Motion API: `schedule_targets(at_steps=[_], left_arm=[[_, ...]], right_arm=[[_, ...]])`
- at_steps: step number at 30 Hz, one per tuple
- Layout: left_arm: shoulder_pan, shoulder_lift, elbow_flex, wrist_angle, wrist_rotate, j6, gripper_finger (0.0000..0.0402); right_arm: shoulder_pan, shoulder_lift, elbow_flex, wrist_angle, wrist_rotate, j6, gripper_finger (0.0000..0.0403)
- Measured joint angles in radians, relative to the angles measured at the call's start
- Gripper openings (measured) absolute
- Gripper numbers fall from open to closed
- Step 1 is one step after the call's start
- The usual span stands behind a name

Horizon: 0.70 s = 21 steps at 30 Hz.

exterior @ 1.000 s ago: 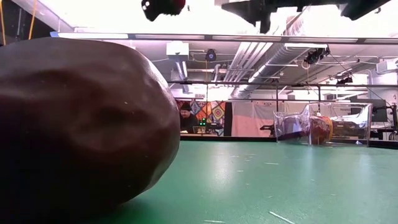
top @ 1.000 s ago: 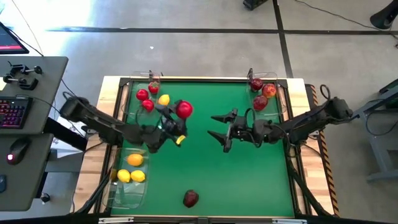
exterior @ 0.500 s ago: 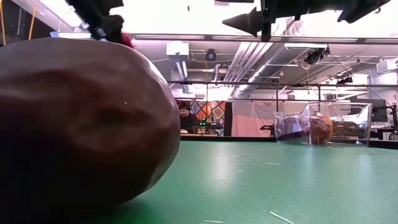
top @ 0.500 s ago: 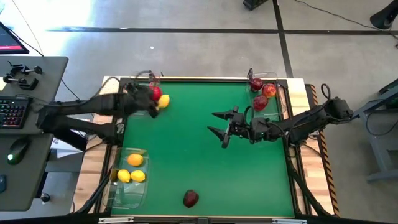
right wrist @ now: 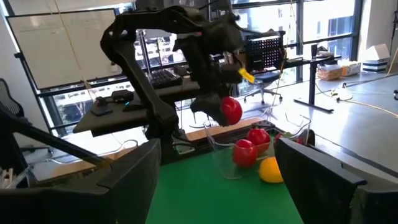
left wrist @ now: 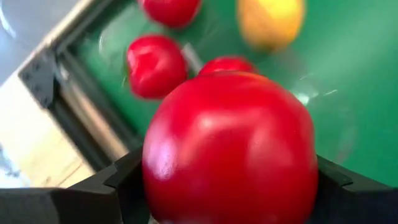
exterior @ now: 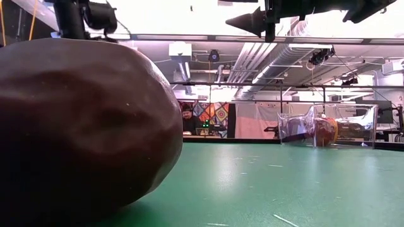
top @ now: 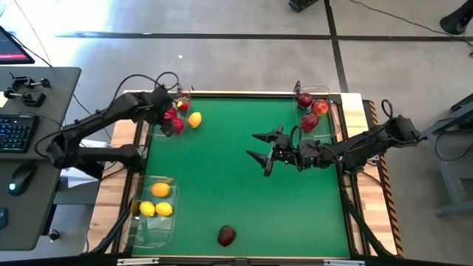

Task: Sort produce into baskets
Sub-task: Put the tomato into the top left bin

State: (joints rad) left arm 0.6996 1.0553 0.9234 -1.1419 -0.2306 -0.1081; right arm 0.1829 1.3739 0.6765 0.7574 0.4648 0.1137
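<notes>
My left gripper (top: pixel 168 111) is at the far left, shut on a bright red fruit (left wrist: pixel 230 149) that hangs over a clear basket (right wrist: pixel 249 149). Beneath it are other small red fruits (left wrist: pixel 155 65) and a lemon (left wrist: pixel 270 22). My right gripper (top: pixel 259 148) hovers open over the table's middle with nothing between its fingers. A second basket (top: pixel 314 111) at the far right holds dark red apples. A third basket (top: pixel 155 207) at the near left holds lemons. One dark red apple (top: pixel 227 236) rests on the green mat by the near edge. My left gripper pinches the bright red fruit's two opposite sides (left wrist: pixel 152 180) between its two fingers (left wrist: pixel 118 186). The fingers come steeply from above. The fruit (right wrist: pixel 231 111) hangs below the gripper, lifted clear above the basket's fruits.
A wooden frame (top: pixel 355 148) borders the green mat. The dark apple (exterior: pixel 82 126) fills the low view's left. A desk with a keyboard (top: pixel 15 133) stands left of the table. The mat's middle (top: pixel 222 177) is bare.
My left gripper has carried the bright red fruit from the table's middle toward the far left corner, over the basket with the red fruits. It has tipped there from nearly level until it points down.
</notes>
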Motion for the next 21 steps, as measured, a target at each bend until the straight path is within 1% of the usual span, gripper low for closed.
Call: schedule_targets(at_steps=[5, 11, 15, 21], left_arm=[[0.093, 0.078, 0.000, -0.013, -0.003, 0.064, 0.0268], [0.173, 0.176, 0.000, -0.015, -0.003, 0.103, 0.0269], [0.202, 0.218, 0.000, -0.024, -0.004, 0.102, 0.0272], [0.206, 0.222, 0.000, -0.040, 0.004, 0.129, 0.0274]], right_arm=[[0.000, 0.000, 0.000, -0.001, 0.000, -0.002, 0.0307], [0.000, 0.000, 0.000, -0.014, 0.000, 0.000, 0.0307], [0.000, 0.000, 0.000, -0.018, 0.000, 0.000, 0.0307], [0.000, 0.000, 0.000, -0.021, 0.000, -0.001, 0.0307]])
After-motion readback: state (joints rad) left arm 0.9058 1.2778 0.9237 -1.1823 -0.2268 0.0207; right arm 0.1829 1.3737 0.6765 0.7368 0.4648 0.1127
